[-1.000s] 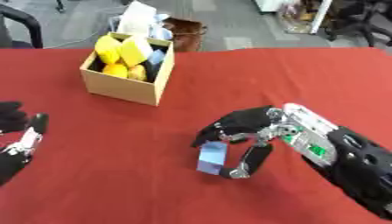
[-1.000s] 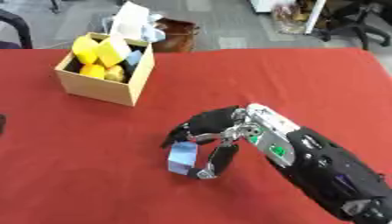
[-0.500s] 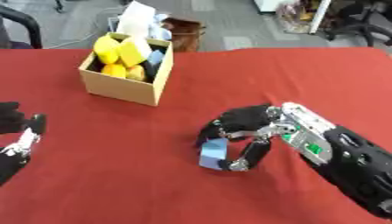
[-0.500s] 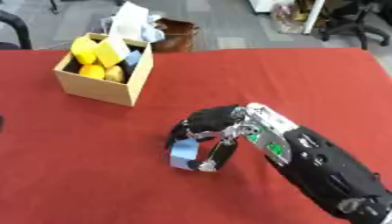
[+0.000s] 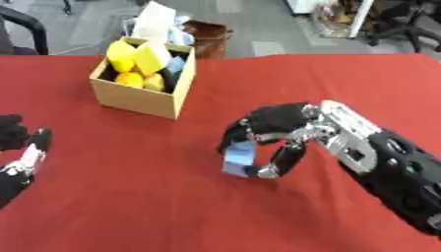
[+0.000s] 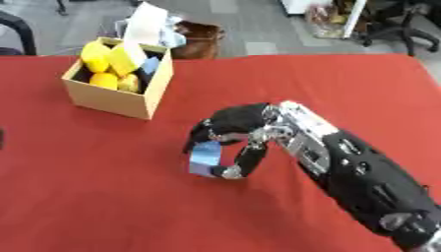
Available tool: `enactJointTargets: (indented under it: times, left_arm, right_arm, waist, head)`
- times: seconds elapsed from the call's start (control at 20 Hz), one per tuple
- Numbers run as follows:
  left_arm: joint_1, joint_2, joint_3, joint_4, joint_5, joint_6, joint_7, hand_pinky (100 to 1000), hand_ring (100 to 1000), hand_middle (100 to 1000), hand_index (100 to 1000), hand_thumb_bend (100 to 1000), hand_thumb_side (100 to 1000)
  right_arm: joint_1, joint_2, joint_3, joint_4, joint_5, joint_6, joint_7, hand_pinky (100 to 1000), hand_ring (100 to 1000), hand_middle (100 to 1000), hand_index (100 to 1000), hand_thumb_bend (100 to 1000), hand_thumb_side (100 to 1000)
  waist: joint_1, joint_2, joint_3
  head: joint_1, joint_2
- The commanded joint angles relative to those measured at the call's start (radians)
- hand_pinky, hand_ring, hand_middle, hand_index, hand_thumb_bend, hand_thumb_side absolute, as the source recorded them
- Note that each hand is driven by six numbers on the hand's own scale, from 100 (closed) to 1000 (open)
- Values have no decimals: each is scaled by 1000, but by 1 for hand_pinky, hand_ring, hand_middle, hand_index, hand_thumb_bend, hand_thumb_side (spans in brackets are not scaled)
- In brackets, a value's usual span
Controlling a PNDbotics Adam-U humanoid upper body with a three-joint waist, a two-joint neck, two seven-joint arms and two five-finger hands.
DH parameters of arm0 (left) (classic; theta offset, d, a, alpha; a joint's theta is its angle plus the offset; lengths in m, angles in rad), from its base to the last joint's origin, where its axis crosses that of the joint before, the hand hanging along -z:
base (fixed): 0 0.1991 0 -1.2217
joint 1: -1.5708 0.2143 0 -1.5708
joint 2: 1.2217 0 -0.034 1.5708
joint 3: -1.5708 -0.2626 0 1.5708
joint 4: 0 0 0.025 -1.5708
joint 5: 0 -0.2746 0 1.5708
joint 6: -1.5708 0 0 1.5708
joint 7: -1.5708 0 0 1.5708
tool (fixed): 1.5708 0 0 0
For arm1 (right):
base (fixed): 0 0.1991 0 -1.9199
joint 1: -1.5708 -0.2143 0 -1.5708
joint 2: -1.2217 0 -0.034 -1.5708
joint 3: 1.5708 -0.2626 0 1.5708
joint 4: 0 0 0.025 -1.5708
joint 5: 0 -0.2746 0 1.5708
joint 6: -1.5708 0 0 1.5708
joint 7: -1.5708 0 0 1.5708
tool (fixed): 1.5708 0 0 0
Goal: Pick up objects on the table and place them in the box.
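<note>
One item in hand: my right hand (image 5: 280,133) has fingers (image 5: 284,156) and thumb curled round the small blue block (image 5: 240,156), just above the table (image 5: 155,197) right of the box (image 5: 142,93). Looks light, stiff; side pinch suits. Left hand (image 5: 19,147) idle, relaxed.

My right hand (image 5: 274,129) shows matt black fingers with silvery, metallic-looking joints, curled about a small pale blue block (image 5: 240,156) of smooth, dull finish. The table (image 5: 155,197) wears a matt red cloth, and the box (image 5: 144,95) looks like plain tan cardboard or wood, unglossed. My left hand (image 5: 19,147) is matt black with pale parts.
</note>
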Motion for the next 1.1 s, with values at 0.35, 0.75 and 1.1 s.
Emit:
enactJointTargets:
  times: [0.35,0.75,1.1]
  left_arm:
    - [-30,15,-10,-33,6,-6,-16,649,618,549,702,500,412]
    - [-60,-2,-28,-56,11,-8,-39,649,618,549,701,501,407]
    - [-78,-12,-40,-74,16,-7,-56,649,618,548,701,503,405]
  right_arm:
    - [-207,90,-137,166,55,102,-114,403,382,577,888,100,100]
    - [-302,276,-238,374,182,204,-233,446,403,580,891,100,100]
    - [-313,374,-288,557,295,262,-346,579,487,659,907,100,100]
  waist:
    - [5,-18,61]
    - [15,1,139]
    - [25,11,173]
  head:
    - [-21,-30]
    - [-60,-62]
    - [-76,-74]
